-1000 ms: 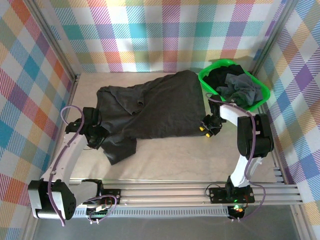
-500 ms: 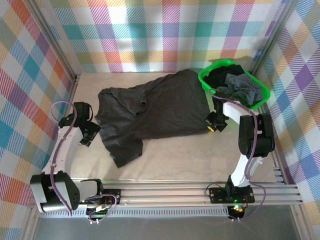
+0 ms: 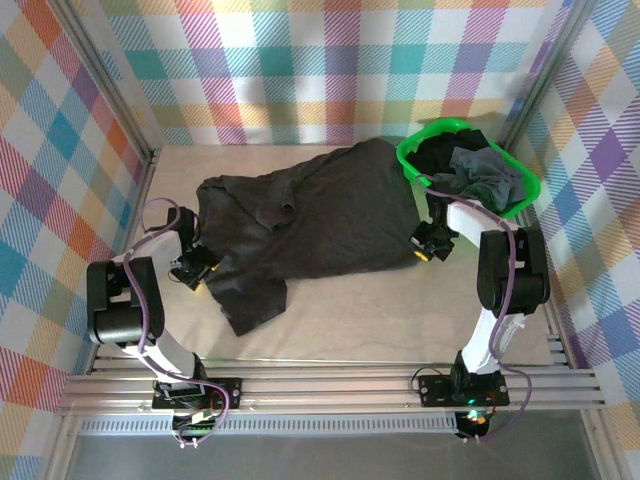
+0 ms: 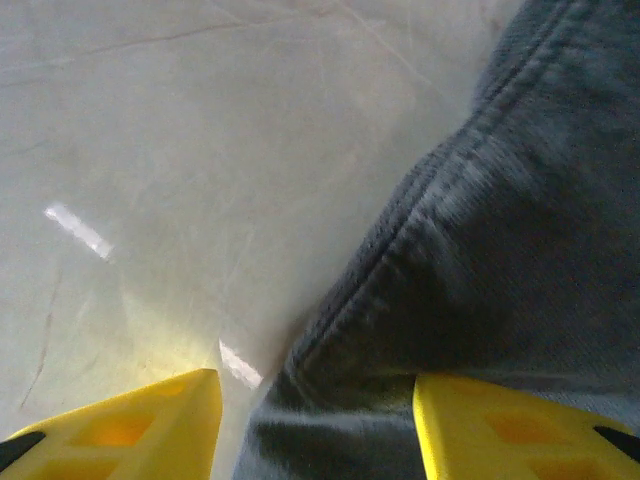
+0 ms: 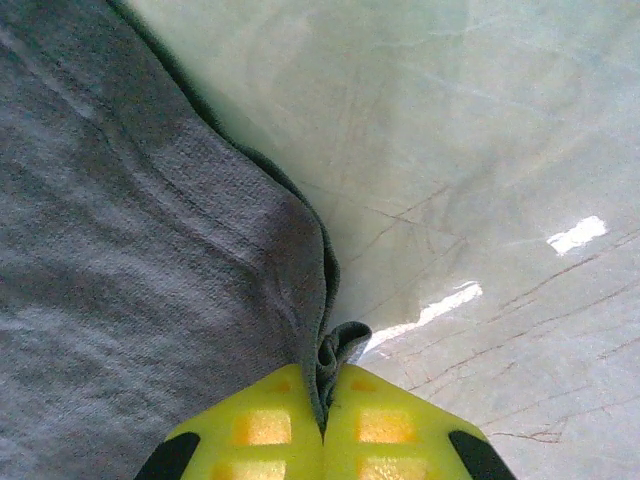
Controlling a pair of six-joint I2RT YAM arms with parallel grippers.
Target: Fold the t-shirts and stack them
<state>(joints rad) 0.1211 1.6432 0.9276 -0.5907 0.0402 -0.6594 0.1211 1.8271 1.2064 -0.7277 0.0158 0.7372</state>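
- Currently, seen from above, a charcoal t-shirt (image 3: 330, 215) lies spread but rumpled across the middle of the pale counter (image 3: 400, 320). Its far right corner reaches up to the green basket (image 3: 408, 160), where more dark t-shirts (image 3: 480, 178) sit bundled.
- The right tool (image 5: 323, 395) is clenched on a thin fold at the shirt's right-hand edge (only a small nip of fabric shows between the yellow fingers). Such a shallow bite could slip free when the arm pulls, dropping that side.
- The left tool (image 4: 315, 395) is released. Its yellow fingers stand apart, with the stitched hem of the shirt's left side lying between them. If it closes slightly off line, it may catch a single layer, or miss the hem and close on bare counter.
- The shirt's far left part is bunched, and a flap trails toward the near edge. Tugging while one side is gripped and the other loose would probably skew the cloth and deepen the wrinkles, leaving a crooked fold.
- The right tool works just beside the basket. A careless sweep there could nudge the basket or snag the clothes in it.
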